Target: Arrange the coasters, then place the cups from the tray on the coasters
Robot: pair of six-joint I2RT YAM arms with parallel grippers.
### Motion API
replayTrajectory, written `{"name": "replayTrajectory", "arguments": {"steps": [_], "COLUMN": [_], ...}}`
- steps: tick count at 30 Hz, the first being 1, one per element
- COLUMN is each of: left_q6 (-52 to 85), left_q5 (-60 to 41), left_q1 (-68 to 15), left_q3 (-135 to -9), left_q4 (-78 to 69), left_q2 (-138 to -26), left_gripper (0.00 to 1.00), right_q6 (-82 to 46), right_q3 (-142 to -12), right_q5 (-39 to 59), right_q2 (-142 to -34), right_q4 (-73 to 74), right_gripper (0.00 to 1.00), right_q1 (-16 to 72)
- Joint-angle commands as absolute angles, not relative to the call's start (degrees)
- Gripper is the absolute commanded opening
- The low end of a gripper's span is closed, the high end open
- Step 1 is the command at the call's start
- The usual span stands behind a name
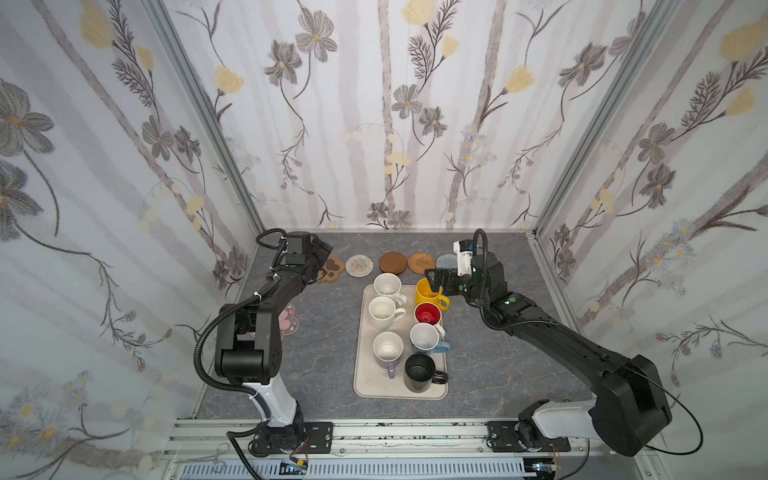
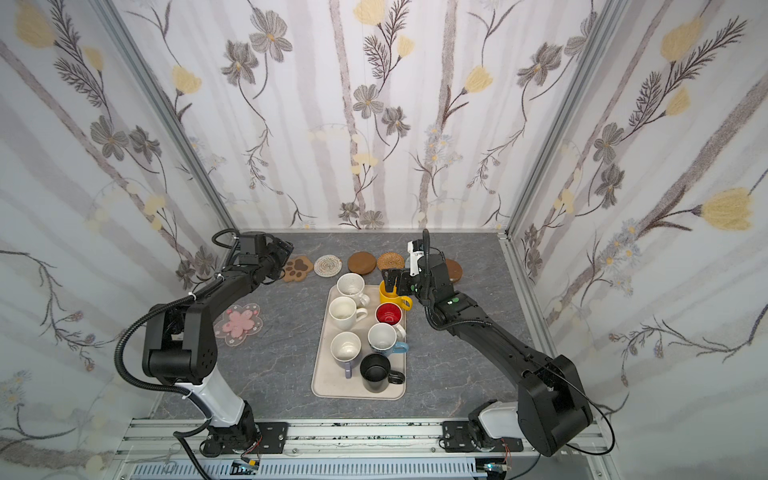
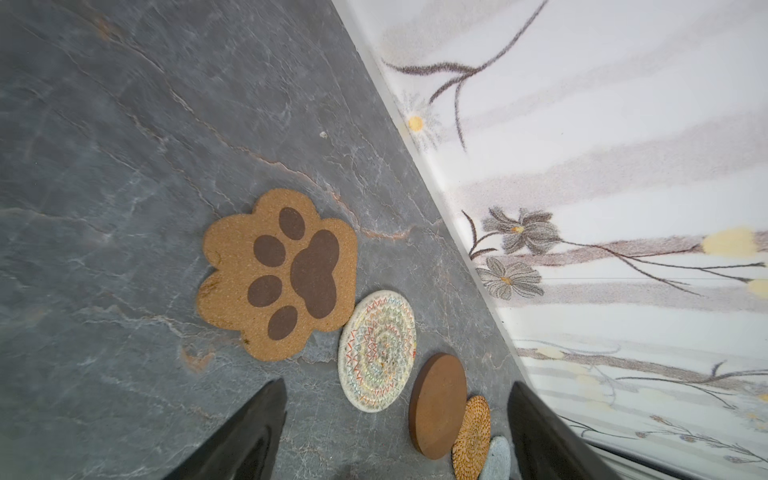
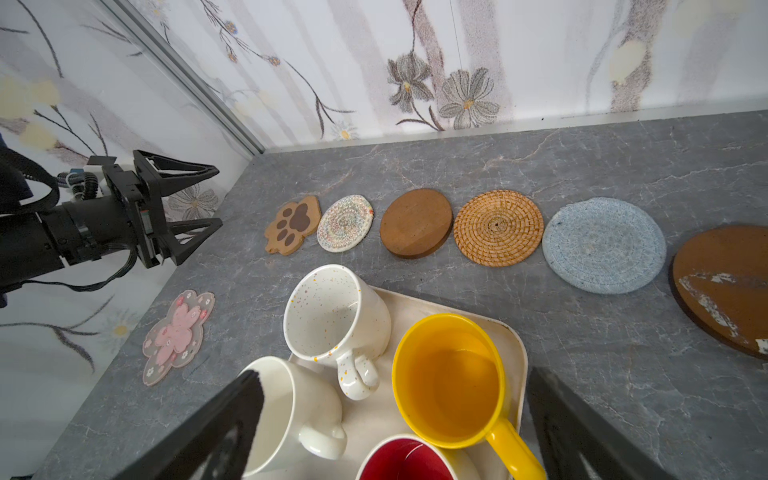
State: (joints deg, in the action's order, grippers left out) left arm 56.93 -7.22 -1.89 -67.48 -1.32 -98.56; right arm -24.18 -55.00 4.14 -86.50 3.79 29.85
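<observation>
Along the back lie the coasters: brown paw [image 1: 332, 268], whitish crocheted round [image 1: 359, 265], wooden disc [image 1: 392, 262], rattan disc [image 1: 421, 262], grey-blue round [image 4: 603, 245] and amber disc [image 4: 723, 282]. The pink flower coaster [image 2: 239, 324] lies apart at the left. The beige tray [image 1: 361, 386] holds the cups: speckled [image 1: 387, 286], cream [image 1: 382, 312], lavender [image 1: 387, 348], yellow [image 1: 430, 293], red-inside [image 1: 428, 313], light blue [image 1: 424, 337] and black [image 1: 419, 372]. My left gripper [image 4: 216, 197] hangs open and empty just left of the paw. My right gripper [image 4: 395, 374] is open above the yellow cup.
Flowered walls close the grey stone table [image 1: 498, 353] on three sides, and the coaster row runs close to the back wall. My left arm's elbow [image 1: 249, 328] stands over the pink flower coaster's left side. Bare table lies on both sides of the tray.
</observation>
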Motion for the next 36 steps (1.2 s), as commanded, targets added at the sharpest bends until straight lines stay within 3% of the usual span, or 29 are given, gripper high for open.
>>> {"name": "replayTrajectory", "arguments": {"steps": [1,14,36], "left_q6": [55.76,51.24,42.98], "left_q5": [-7.47,-5.28,-8.14], "left_q1": [-0.61,7.96,23.27], "left_q3": [-66.41,-57.81,-38.63], "left_q4": [2.76,17.57,21.84], "left_q2": [-95.88,-82.42,-73.96], "left_gripper": [0.86,0.86,0.9], "right_q6": [-25.48,-24.63,-26.76], "right_q3": [-58.45,-79.67,-78.17], "right_q5": [5.13,12.54,17.59], "right_q2": [-88.24,-104.57,-109.82], "right_q4": [10.29,10.36,16.41], "right_gripper": [1.0,1.0,1.0], "right_q1": [30.02,35.43,39.91]}}
